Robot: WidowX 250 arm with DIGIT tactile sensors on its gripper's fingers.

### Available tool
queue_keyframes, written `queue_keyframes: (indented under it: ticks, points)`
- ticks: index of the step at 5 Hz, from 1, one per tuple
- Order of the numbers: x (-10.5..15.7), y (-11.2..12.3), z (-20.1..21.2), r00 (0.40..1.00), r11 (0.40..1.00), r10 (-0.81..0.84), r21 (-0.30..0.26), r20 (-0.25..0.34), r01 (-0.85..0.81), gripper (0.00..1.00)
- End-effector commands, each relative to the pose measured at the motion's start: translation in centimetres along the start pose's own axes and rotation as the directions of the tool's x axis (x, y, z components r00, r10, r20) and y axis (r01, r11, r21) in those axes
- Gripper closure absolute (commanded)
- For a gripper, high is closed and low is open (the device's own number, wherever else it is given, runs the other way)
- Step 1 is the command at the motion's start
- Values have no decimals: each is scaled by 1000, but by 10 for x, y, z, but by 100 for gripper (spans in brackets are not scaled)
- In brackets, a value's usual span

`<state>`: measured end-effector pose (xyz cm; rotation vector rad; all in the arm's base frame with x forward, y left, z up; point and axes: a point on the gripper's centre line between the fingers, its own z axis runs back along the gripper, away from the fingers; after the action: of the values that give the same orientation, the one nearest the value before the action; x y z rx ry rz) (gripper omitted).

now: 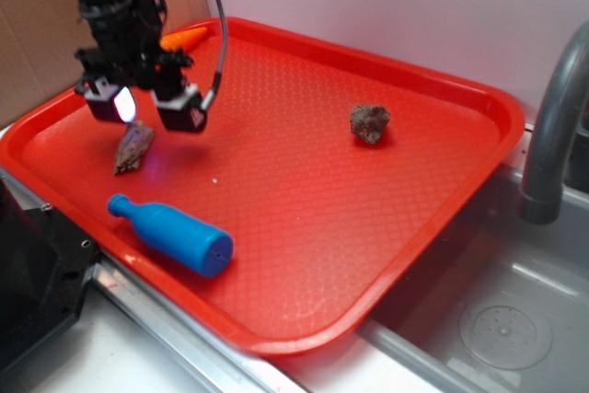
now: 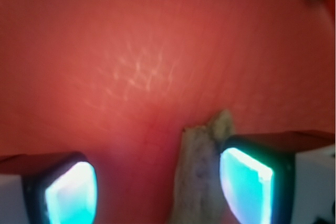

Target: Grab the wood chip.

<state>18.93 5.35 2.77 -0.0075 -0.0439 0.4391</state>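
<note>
A big red tray (image 1: 304,227) fills most of the scene, sitting w/ one corner over a grey sink (image 1: 515,319); a grey faucet (image 1: 552,126) curves up at far right. Above the tray's left part hangs the black arm of the WidowX (image 1: 115,6), its gripper (image 1: 143,109) pointing down w/ both glowing pads spread wide apart and nothing held between them. Next in size, a blue bottle (image 1: 175,234) lies on its side near the tray's front-left edge, neck toward the left. A dark lumpy rock (image 1: 370,122) rests well apart, toward the tray's right-rear. An orange item (image 1: 184,38) peeks out behind the arm at the rear rim, partly hidden. Smallest: the wood chip (image 1: 133,147), a tan sliver lying flat on the tray just below the gripper, between the arm and the bottle. In the wrist view the chip (image 2: 202,166) sits in the gap between the open pads, close against the right-hand finger (image 2: 247,187) in that view; contact can't be told, as the shot is blurred. The gripper (image 2: 157,192) is low over the tray there.
</note>
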Motion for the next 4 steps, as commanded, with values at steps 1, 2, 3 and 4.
queue_keyframes:
  ticks: [1, 2, 3, 4]
  points:
    - [-36, 30, -16, 998, 999, 33, 14, -55, -32, 0]
    - [-41, 26, -8, 999, 1000, 21, 0, -41, -21, 0]
    - [-45, 14, -9, 999, 1000, -7, -5, -39, 7, 0]
    - [-47, -1, -9, 1000, 1000, 10, 10, -29, -10, 0]
